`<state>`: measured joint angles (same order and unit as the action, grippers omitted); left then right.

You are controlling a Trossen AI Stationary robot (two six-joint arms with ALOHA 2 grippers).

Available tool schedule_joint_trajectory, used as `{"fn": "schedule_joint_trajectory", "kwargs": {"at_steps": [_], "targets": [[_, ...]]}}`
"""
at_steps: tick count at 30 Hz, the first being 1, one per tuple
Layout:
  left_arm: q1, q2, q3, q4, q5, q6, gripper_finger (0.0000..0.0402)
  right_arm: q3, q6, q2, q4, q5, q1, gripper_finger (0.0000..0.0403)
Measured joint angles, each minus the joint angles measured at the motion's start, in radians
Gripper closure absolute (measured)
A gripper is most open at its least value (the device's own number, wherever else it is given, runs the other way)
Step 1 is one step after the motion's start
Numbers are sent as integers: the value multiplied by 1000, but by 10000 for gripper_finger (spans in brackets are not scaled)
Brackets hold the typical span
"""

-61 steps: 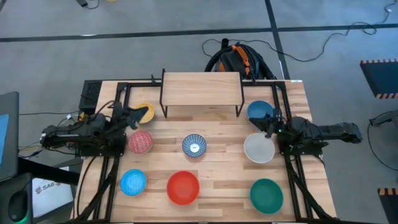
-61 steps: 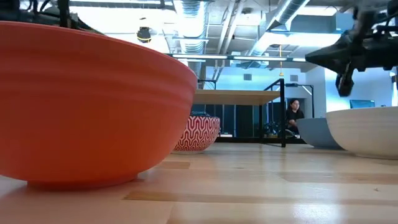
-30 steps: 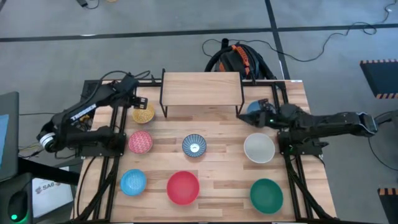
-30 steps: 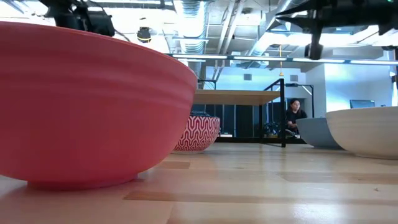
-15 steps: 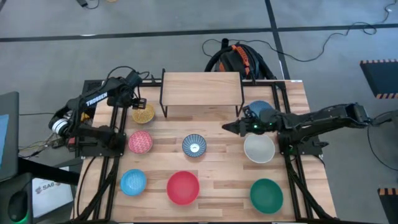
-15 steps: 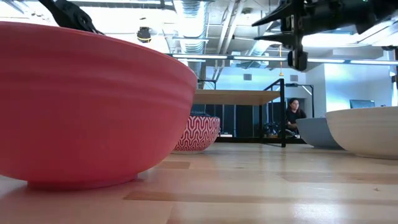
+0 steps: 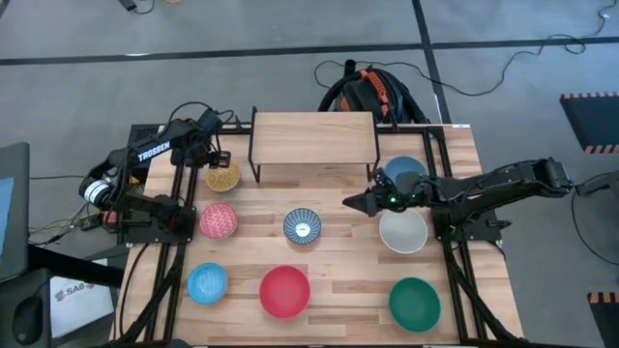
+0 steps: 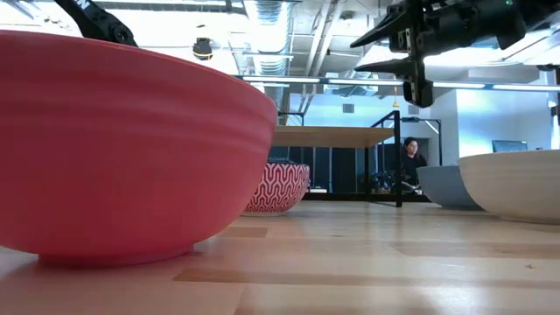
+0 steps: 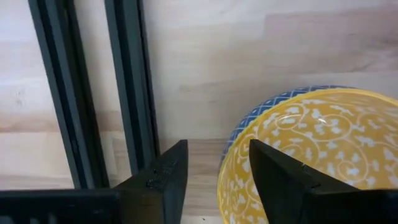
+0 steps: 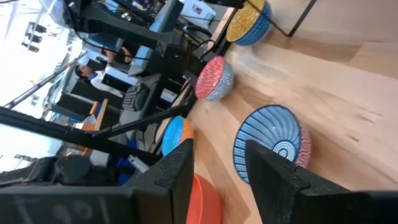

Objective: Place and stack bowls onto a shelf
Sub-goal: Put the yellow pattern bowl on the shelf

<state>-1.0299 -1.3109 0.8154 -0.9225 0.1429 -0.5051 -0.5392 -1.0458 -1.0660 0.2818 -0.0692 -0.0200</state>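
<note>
Eight bowls rest on their bases on the slatted tabletop: yellow [image 7: 223,177], pink speckled [image 7: 219,220], blue-and-white patterned [image 7: 303,226], light blue [image 7: 207,282], red [image 7: 285,291], white [image 7: 403,232], blue [image 7: 404,174], teal green [image 7: 414,302]. The shelf [image 7: 313,137] stands bare at the far edge. My left gripper [image 9: 217,149] is open over the yellow bowl's left rim, one finger over the inside and one outside; I see no touch. My right gripper [image 7: 350,201] is open and empty, high above the table between the patterned and white bowls.
Black arm frames [image 7: 174,242] [image 7: 455,261] run along both table sides, and black rails [image 9: 130,93] stand right beside my left gripper. A backpack [image 7: 372,92] lies beyond the far edge. A person [image 8: 411,162] sits in the room behind the shelf.
My right gripper has gone toward the table's left edge, from beside the blue bowl out over the boards toward the patterned bowl, staying high. My left arm has raised its elbow while its gripper has come down to the yellow bowl's left rim. No bowl has moved.
</note>
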Motion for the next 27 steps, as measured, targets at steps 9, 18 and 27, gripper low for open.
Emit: {"fn": "schedule_joint_trajectory", "kwargs": {"at_steps": [9, 18, 27], "targets": [[38, 0, -22, 1, 24, -145, 304, 0, 12, 0, -23, -36, -23, 237], [49, 0, -167, 32, 1, -291, 288, 0, 34, 0, -54, -65, -60, 237], [84, 2, -177, 66, 3, -305, 339, 0, 34, 0, -67, -49, -48, 237]]}}
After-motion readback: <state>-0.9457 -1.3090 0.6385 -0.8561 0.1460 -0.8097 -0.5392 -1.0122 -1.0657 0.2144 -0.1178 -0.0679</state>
